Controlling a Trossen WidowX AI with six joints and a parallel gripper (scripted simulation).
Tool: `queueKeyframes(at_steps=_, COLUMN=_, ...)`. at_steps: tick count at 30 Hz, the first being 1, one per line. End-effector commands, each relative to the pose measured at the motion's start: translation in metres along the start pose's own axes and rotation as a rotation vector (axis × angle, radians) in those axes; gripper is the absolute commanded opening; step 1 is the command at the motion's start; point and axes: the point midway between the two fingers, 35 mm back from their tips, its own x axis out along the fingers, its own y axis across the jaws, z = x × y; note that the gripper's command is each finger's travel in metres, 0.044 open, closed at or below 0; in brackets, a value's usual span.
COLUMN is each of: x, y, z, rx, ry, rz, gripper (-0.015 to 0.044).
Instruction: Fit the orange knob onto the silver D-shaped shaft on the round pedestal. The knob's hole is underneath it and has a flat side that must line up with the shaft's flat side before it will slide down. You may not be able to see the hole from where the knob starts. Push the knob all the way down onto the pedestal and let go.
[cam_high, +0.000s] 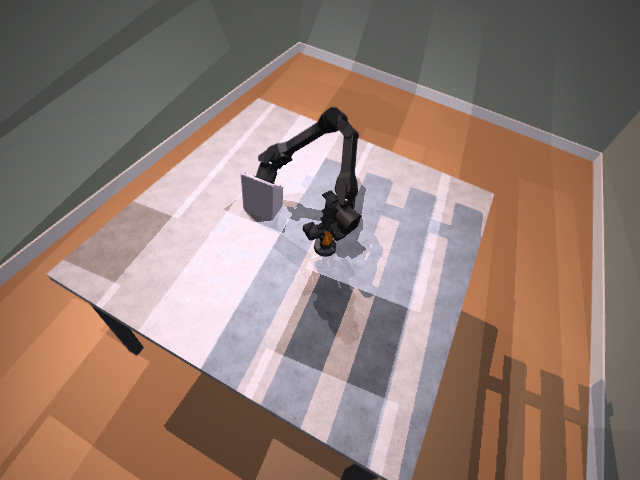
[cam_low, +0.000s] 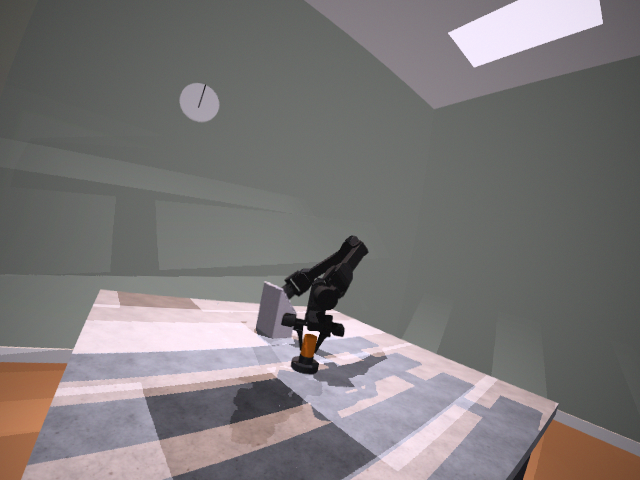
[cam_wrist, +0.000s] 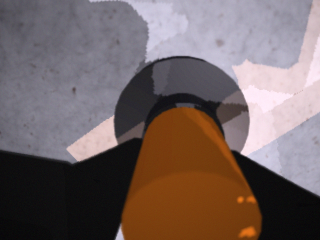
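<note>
The orange knob (cam_high: 327, 238) (cam_low: 309, 346) (cam_wrist: 190, 200) stands roughly upright over the middle of the dark round pedestal (cam_high: 324, 251) (cam_low: 305, 365) (cam_wrist: 187, 72). Its lower end is at the pedestal's raised dark collar. My gripper (cam_high: 326, 236) (cam_low: 309, 345) (cam_wrist: 183, 153) points down and is shut on the knob, one dark finger against each side. The silver shaft cannot be made out clearly, and the hole and both flat sides are hidden. I cannot tell whether the knob is fully down.
A pale grey slab-like block (cam_high: 262, 198) (cam_low: 271, 312) stands upright by the arm's base, behind and left of the pedestal in the top view. Strong light and shadow patches cross the table (cam_high: 206, 289) (cam_low: 217, 330).
</note>
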Motion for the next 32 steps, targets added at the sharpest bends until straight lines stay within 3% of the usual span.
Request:
queueKeyframes(at_steps=1, x=-0.001, y=0.000, z=0.000, rx=0.000, ry=-0.001, rz=0.000, gripper=0.0263)
queueKeyframes(at_steps=8, x=-0.001, y=0.000, z=0.000, rx=0.000, ry=-0.001, rz=0.000, gripper=0.0440)
queueKeyframes(at_steps=18, x=-0.004, y=0.000, z=0.001, rx=0.000, ry=-0.001, rz=0.000, gripper=0.0440)
queueKeyframes(at_steps=24, x=-0.094, y=-0.001, z=0.001, rx=0.001, ry=-0.003, rz=-0.003, gripper=0.0440)
queueKeyframes(at_steps=32, x=-0.097, y=-0.002, z=0.003, rx=0.001, ry=-0.003, rz=-0.003, gripper=0.0440)
